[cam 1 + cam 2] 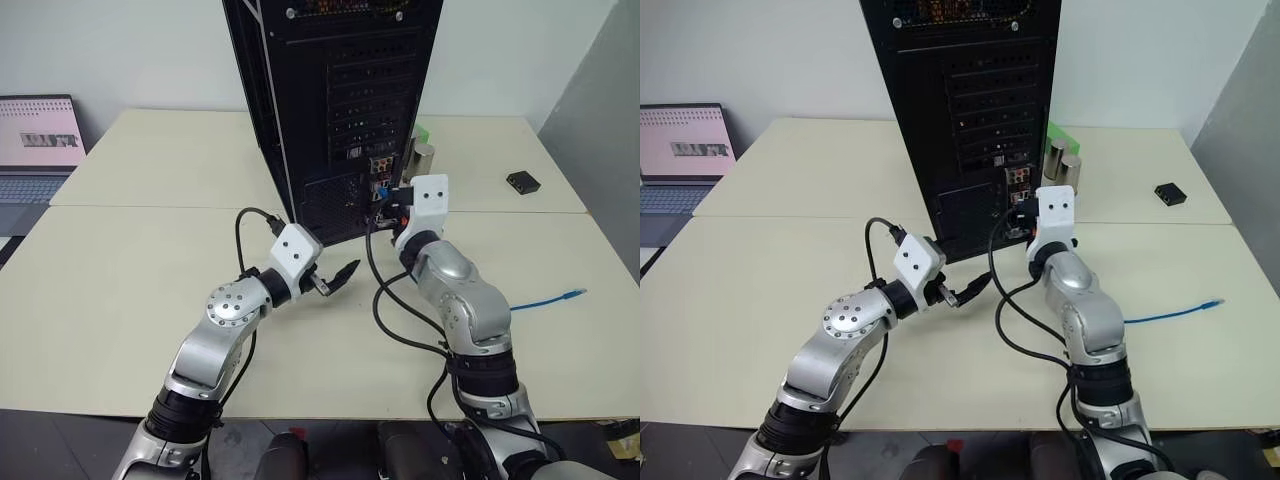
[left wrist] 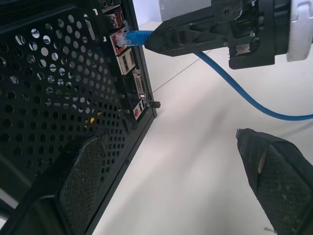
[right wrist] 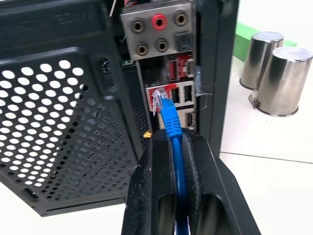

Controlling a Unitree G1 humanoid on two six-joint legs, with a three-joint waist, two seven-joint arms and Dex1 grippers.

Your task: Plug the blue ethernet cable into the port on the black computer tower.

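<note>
The right gripper (image 3: pixel 177 142) sits nearest the lens in its own wrist view, jaws closed on the blue ethernet cable (image 3: pixel 171 122) just behind its plug. The plug tip is at the red-edged port (image 3: pixel 157 94) on the rear panel of the black computer tower (image 1: pixel 340 100), which stands upright on the bench (image 1: pixel 150 260); whether the plug is seated or only touching the opening cannot be told. The rest of the cord trails back past the right arm, its far end lying on the bench to the right (image 1: pixel 572 293). The left gripper (image 1: pixel 335 280) hovers near the base of the tower, jaws spread wide and empty.

The main risk, as I judge it, is misalignment: the plug looks slightly canted against the socket, and pushing on could jam its corner on the metal rim or slide it into the neighbouring USB slots (image 3: pixel 186 93) just beside. Because the grip is on the cord behind the plug, forward pressure may bend the cord or let the plug pivot instead of driving it straight in. A hard shove could also nudge the tower back, since the left gripper is not bracing it. The two metal cups (image 3: pixel 279 73) stand apart to the side, an unlikely obstacle
</note>
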